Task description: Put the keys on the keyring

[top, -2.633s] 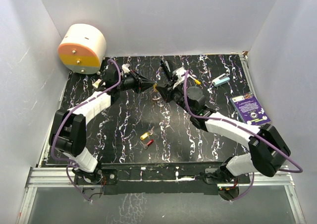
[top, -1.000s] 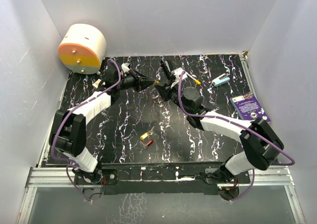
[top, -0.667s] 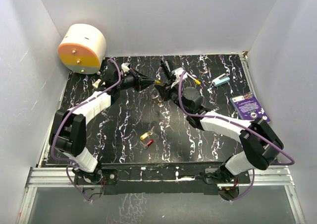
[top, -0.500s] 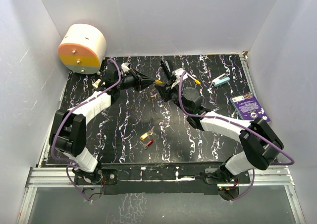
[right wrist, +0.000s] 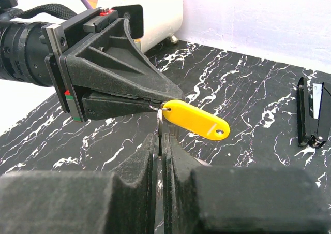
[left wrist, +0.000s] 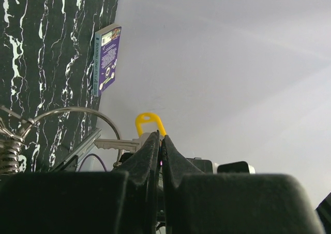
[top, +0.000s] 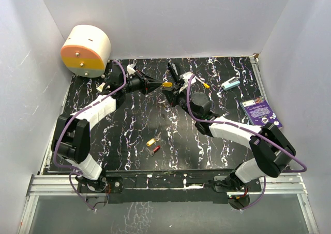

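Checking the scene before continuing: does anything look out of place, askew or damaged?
Nothing looks spilled or broken. The purple card lies askew, apparently overhanging the right edge of the black mat. A yellow key and a red key lie loose near the front, not yet on the keyring.

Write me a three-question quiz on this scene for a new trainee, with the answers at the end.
1. True or false: the left hand is shut on a yellow key.
2. How many loose keys lie on the table in front of the arm bases? A: none. B: two. C: five.
3. Fill in: the right hand is shut on a thin silver ____.

Key
1. True; the yellow head pokes out past the closed fingertips.
2. B; one has a yellow head and one a red head.
3. ring
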